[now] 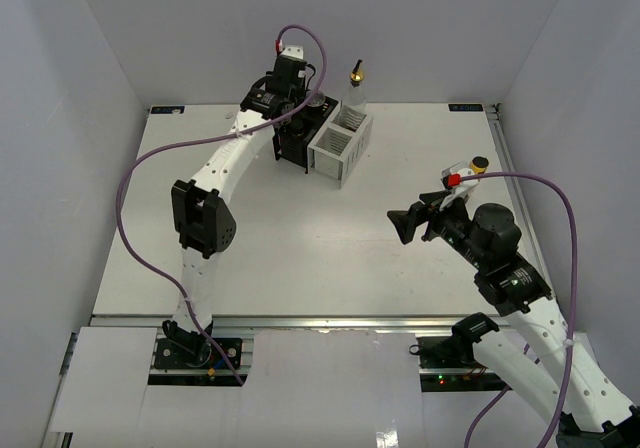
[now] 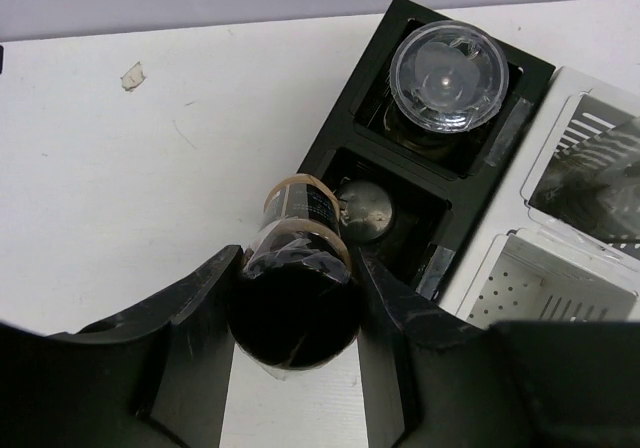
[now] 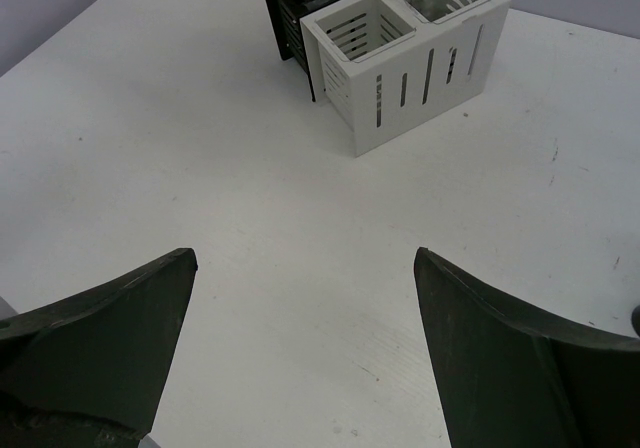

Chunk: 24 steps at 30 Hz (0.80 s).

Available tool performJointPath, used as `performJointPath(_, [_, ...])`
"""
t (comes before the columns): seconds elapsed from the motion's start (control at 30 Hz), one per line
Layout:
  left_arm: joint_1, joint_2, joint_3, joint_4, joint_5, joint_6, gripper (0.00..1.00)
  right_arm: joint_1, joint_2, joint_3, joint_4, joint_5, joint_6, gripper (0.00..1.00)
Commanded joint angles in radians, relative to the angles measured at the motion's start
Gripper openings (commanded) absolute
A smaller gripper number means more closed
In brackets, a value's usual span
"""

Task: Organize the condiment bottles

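As the view takes in the wide white counter (image 1: pixel 300 258), it's the left arm (image 1: pixel 215 183) stretched far out to the back, while the right arm (image 1: pixel 500 258) sits bent over the right side, well apart from the action. Two slatted racks stand touching side by side at the far middle: the black rack (image 2: pixel 400 163) on the left, the white rack (image 1: pixel 328 156) on the right. Look at the left pincer (image 2: pixel 300 263): clamped tight on a dark-filled jar (image 2: pixel 295 308) with a tan band round it, held tilted, its far end right at the rim of the black rack's nearer compartment. Over on the other side, the right pincer (image 3: pixel 305 258) is spread wide over bare counter, gripping nothing, pointing toward the racks. Up in the white rack's far compartment stands the clear bottle (image 1: pixel 356 93), brass spout up. In the black rack's far compartment sits a round-lidded jar (image 2: pixel 448 73), and a metallic lid (image 2: pixel 362 208) shows down in the nearer one. By the right edge, a dark-capped little bottle (image 1: pixel 480 163), too small to make out.
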Motion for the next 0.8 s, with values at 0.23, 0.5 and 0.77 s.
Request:
performJointPath(0.23, [-0.007, -0.059, -0.079, 0.058, 0.030, 0.004, 0.00, 0.002, 0.001, 0.008, 0.042, 0.002, -0.014, 0.96])
performJointPath(0.5, [-0.007, -0.053, -0.071, 0.019, 0.072, -0.001, 0.00, 0.003, 0.003, 0.002, 0.044, 0.002, -0.013, 0.96])
performJointPath(0.77, [-0.007, -0.032, -0.042, 0.018, 0.021, 0.033, 0.00, 0.004, 0.000, 0.000, 0.043, 0.002, -0.014, 0.96])
